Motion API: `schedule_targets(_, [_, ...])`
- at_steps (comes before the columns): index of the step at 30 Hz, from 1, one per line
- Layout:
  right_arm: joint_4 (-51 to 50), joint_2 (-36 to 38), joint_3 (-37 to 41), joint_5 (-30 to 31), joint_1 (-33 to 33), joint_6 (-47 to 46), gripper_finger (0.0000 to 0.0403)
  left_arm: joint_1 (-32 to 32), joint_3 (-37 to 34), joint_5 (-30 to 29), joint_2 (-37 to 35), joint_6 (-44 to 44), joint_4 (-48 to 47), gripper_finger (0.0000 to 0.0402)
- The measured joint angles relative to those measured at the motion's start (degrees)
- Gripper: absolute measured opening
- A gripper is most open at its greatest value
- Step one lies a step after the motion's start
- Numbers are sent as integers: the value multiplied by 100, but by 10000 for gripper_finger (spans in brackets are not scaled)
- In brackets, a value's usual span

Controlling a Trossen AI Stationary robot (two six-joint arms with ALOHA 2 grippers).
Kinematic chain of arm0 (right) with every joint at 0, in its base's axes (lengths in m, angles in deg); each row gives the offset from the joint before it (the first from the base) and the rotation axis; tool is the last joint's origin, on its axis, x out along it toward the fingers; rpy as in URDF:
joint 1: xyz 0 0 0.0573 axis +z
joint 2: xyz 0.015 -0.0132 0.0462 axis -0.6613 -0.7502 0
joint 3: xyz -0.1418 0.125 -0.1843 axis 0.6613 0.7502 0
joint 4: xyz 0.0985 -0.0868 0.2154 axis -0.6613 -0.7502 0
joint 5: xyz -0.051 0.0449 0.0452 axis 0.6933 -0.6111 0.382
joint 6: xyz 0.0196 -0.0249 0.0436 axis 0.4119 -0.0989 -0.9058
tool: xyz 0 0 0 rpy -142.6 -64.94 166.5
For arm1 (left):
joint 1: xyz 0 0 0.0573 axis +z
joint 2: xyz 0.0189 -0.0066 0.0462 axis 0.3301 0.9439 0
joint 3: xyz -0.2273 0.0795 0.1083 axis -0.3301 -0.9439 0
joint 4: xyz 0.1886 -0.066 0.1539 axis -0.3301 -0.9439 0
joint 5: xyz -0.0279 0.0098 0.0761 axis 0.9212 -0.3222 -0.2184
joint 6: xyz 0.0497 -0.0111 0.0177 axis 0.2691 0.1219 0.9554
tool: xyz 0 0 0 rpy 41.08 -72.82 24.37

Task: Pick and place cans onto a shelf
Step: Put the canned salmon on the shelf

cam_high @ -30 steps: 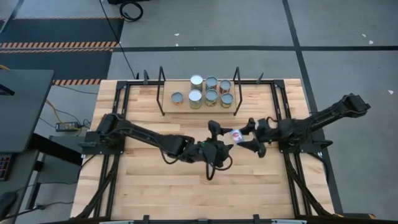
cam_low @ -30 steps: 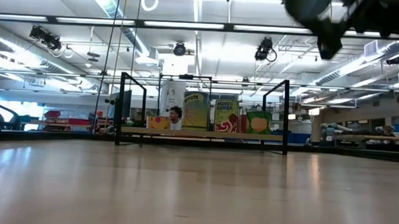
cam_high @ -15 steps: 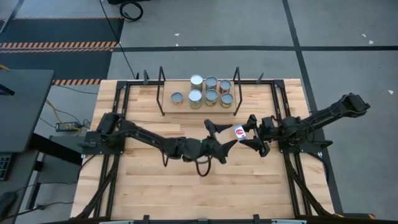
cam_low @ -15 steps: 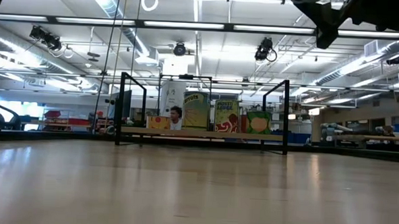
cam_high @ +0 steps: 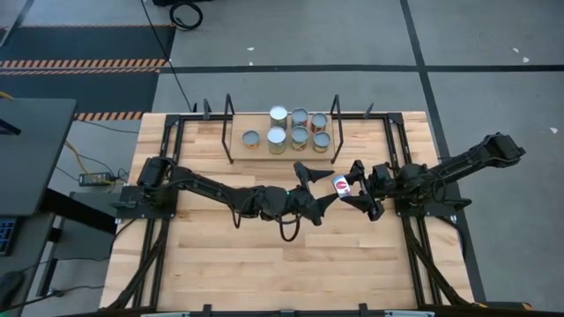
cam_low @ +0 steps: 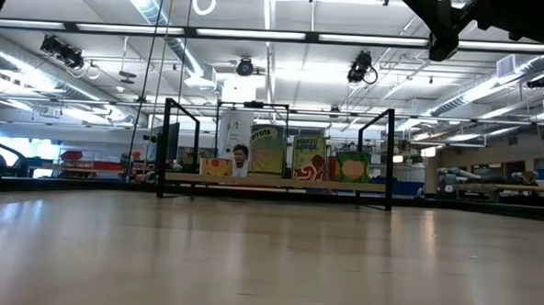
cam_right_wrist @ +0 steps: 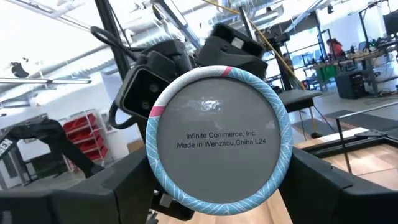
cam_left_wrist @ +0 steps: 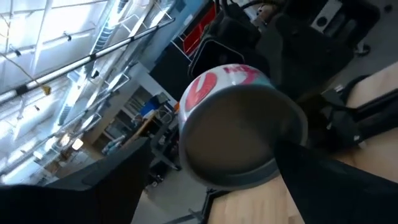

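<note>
Cans point(cam_high: 288, 130) stand together on the shelf point(cam_high: 236, 150) at the far side of the bench point(cam_high: 220, 255); we count seven there, in two rows. One more can point(cam_high: 340, 185) is in the air above the middle of the bench, lying on its side between the two arms.

Going from left to right, we first see the left gripper point(cam_high: 319, 182). It reaches to the can from the left, and its fingers point(cam_left_wrist: 323, 180) stand wide apart on both sides of the can's red and white end point(cam_left_wrist: 239, 127); we cannot tell if they touch it.

Next comes the right gripper point(cam_high: 356, 183). Its fingers point(cam_right_wrist: 329, 180) are clamped on the sides of this can, and in its wrist view we see the round silvery bottom with a pale-blue edge point(cam_right_wrist: 217, 140), with the left arm just behind it.

In the low view the shelf point(cam_low: 275, 182) carries the cans with colourful labels.
</note>
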Motion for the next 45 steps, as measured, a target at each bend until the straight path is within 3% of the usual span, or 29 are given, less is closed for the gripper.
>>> schedule_targets(5, [-118, 7, 0, -52, -42, -8, 290, -89, 0, -239, 0, 503, -127, 353])
schedule_targets(10, [-152, 28, -22, 57, -50, 0, 290, -263, -17, -606, 28, 409, 311, 339])
schedule_targets(14, [-298, 150, -20, 53, -88, 86, 290, -428, -15, -741, 28, 591, 99, 325])
schedule_targets(19, [-589, 337, -20, 55, -221, 55, 290, -478, -16, -988, -9, 352, -67, 332])
schedule_targets(23, [-571, 367, -15, 1, -260, -5, 290, -375, 108, -1118, -77, -347, -512, 349])
schedule_targets(26, [-524, 363, -15, -13, -258, -55, 290, -264, 291, -1036, -79, -539, -909, 353])
schedule_targets(33, [-299, 346, -11, -225, -258, -158, 290, -9, 308, -330, -35, -395, -875, 354])
schedule_targets(45, [-358, 299, -11, -288, -253, -152, 290, 64, 310, -200, -35, -338, -661, 354])
